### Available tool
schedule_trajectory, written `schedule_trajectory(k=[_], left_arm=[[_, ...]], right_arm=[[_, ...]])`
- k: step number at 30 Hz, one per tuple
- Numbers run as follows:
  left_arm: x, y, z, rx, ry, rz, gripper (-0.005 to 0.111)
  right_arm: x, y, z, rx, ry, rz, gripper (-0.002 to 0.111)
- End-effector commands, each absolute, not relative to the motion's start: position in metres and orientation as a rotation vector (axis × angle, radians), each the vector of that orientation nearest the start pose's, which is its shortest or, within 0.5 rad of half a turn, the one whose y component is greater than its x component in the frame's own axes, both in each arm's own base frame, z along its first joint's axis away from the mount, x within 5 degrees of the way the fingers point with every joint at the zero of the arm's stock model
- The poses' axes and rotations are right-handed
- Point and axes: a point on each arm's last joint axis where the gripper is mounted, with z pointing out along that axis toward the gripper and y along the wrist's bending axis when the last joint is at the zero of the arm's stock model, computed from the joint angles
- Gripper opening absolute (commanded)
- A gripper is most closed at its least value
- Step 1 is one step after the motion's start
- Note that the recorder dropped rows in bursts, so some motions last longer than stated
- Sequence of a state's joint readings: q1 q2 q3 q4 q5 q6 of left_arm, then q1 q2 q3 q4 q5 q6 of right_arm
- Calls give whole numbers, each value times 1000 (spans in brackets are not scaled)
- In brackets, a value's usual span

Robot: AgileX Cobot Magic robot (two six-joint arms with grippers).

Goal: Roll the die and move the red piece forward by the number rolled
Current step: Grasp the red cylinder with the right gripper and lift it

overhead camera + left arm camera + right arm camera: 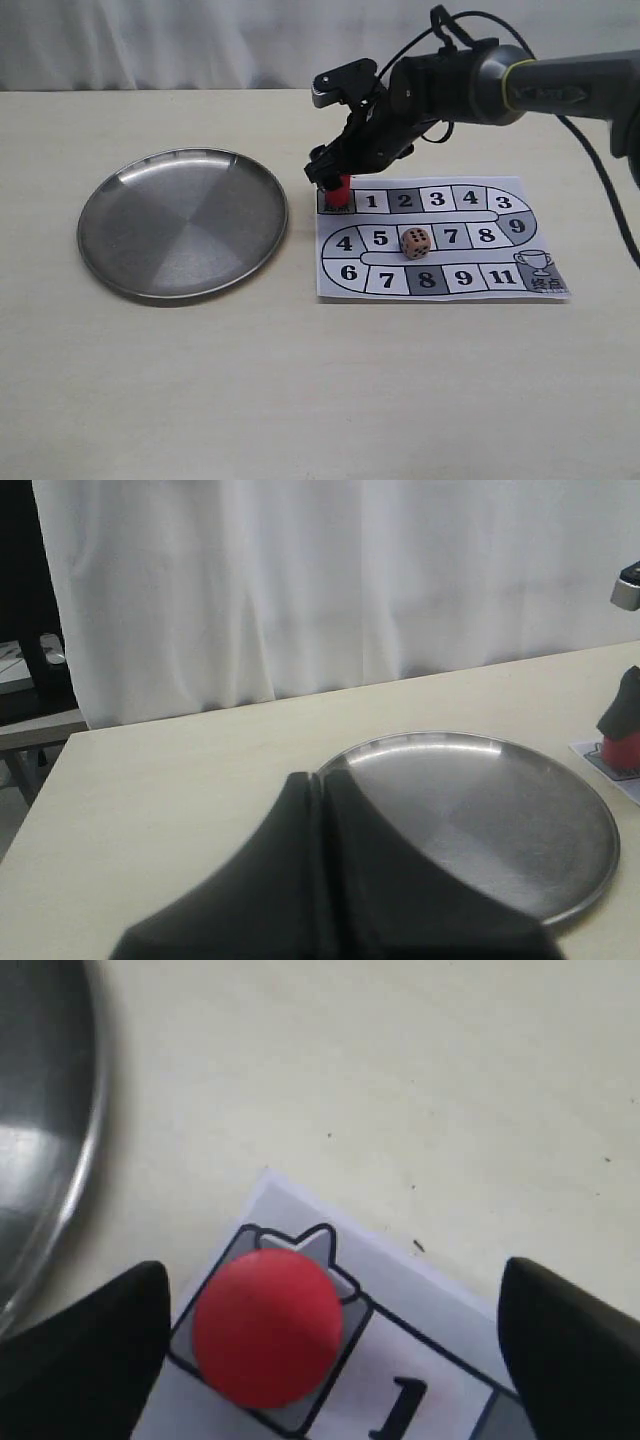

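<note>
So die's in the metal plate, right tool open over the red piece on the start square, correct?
No: the die isn't in the metal plate; it sits on the board between squares 5 and 7, per the exterior view. The right tool is open over the red piece on the start square.

Right end effector (335, 1355) spread wide, angled downward.

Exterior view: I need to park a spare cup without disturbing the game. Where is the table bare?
The wide table strip nearer the camera than the plate and board is bare, as is the stretch beyond the plate. Crowded: the board's start corner, where the right claw straddles the red piece, and the narrow plate-board gap. The die sits mid-board.
</note>
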State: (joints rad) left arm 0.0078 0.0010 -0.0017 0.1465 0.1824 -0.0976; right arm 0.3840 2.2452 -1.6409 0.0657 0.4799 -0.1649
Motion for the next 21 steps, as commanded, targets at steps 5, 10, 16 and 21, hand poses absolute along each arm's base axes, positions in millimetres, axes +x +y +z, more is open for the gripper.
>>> schedule_trajectory(k=[5,10,16,21], left_arm=[[56,2,198,18,1655,53,0],[56,2,198,18,1655,53,0],[56,2,198,18,1655,53,0],[56,2,198,18,1655,53,0]], right_arm=[[457,186,121,-556,2470,206,50],[457,187,119,-525,2480,231,20],[456,188,120,-473,2489,273,5],[456,188,122,-488,2492,265,5]])
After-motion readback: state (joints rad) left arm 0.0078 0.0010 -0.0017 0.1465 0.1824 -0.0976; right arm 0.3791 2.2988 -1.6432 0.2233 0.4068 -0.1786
